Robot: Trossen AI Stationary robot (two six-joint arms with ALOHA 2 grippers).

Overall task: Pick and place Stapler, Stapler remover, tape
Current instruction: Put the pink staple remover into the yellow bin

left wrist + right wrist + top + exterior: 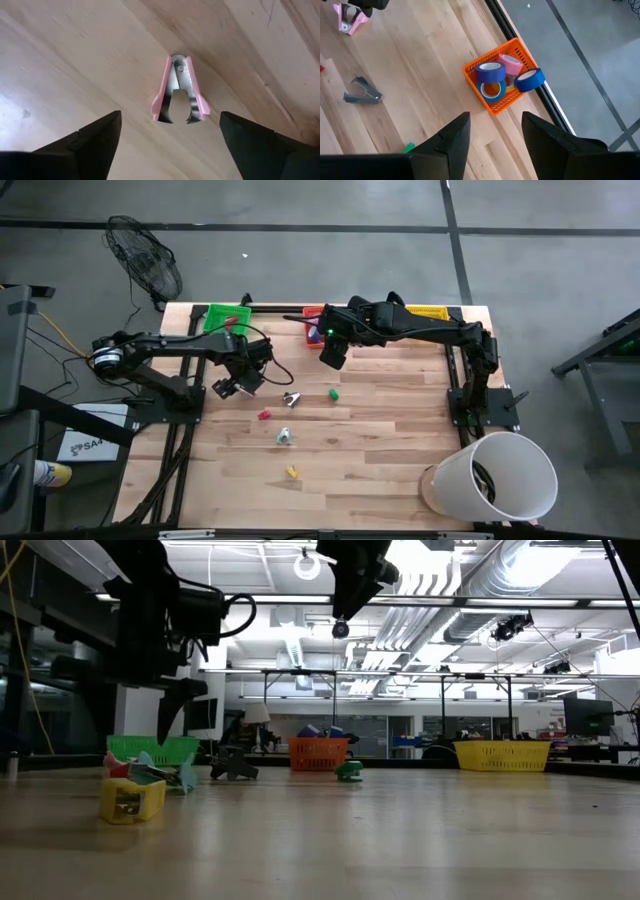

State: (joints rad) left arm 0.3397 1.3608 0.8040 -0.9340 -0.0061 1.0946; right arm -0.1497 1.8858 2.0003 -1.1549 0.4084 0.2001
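Spanning the scene, the pale wooden table (380, 450) carries an orange mesh basket (496, 102) of blue and pink tape rolls (492, 71) at its far edge. Above that basket the right gripper (495, 137) hangs empty, fingers parted, while the left gripper (170, 135) hovers wide open over the small pink staple remover (179, 90) lying on the wood

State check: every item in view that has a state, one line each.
Left gripper: fingers open, above the pink staple remover, not touching it.
Pink metal-jawed staple remover: lying flat on the wooden table, free.
Right gripper: fingers apart, empty, over the table near the orange bin.
Orange plastic mesh bin: upright, holds tape rolls.
Blue and pink tape rolls: piled in the bin.
Grey staple remover: lying on the table, free.
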